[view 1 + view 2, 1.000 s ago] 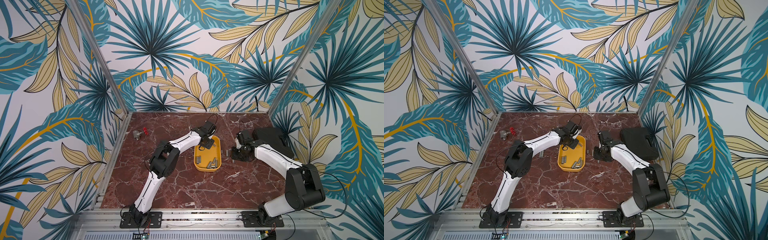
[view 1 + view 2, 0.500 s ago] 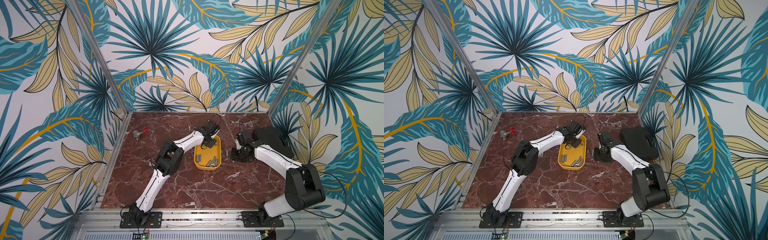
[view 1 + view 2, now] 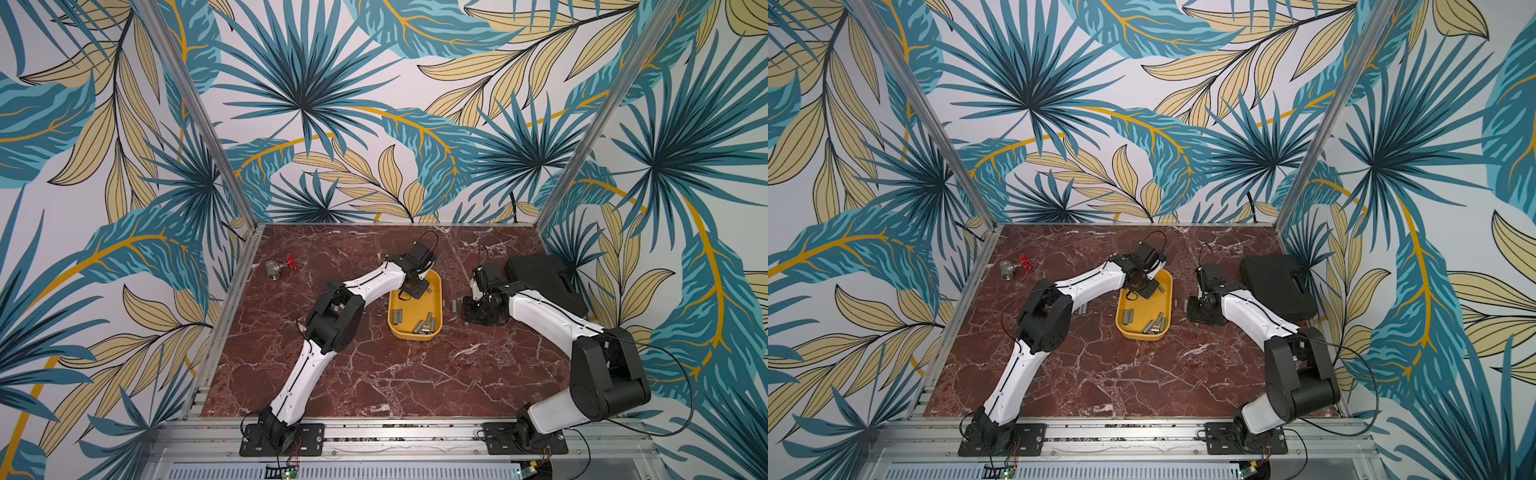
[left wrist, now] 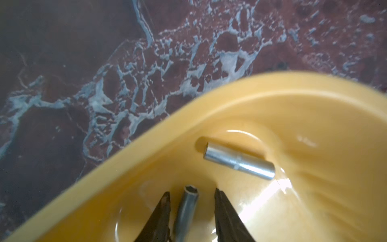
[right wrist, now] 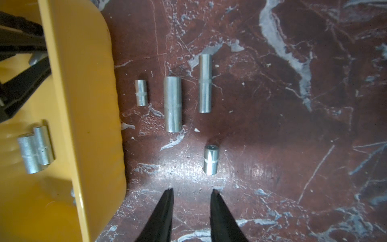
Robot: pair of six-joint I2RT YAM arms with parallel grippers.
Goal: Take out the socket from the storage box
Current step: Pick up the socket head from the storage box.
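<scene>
Socket (image 4: 187, 206): slim metal tube lying on the floor of the storage box (image 4: 314, 109), at its far end.
Left gripper (image 4: 191, 191): narrowly parted, straddling the socket with a gap on each side, not pinching it.
Second socket (image 4: 238, 160): loose in the box, just beside.
Right gripper (image 5: 191, 190): narrowly parted, empty, low over the table (image 5: 293, 146).
Four sockets (image 5: 172, 103): on the table beside the box.

The left gripper (image 4: 191, 193) has slid a little way in from the side wall of the storage box (image 4: 146, 146) and now sits low inside it. Its fingers (image 4: 161, 209) have come a bit closer together, with a socket (image 4: 186, 209) lying right between them. The left arm (image 3: 374, 282) has stretched out a little more.
</scene>
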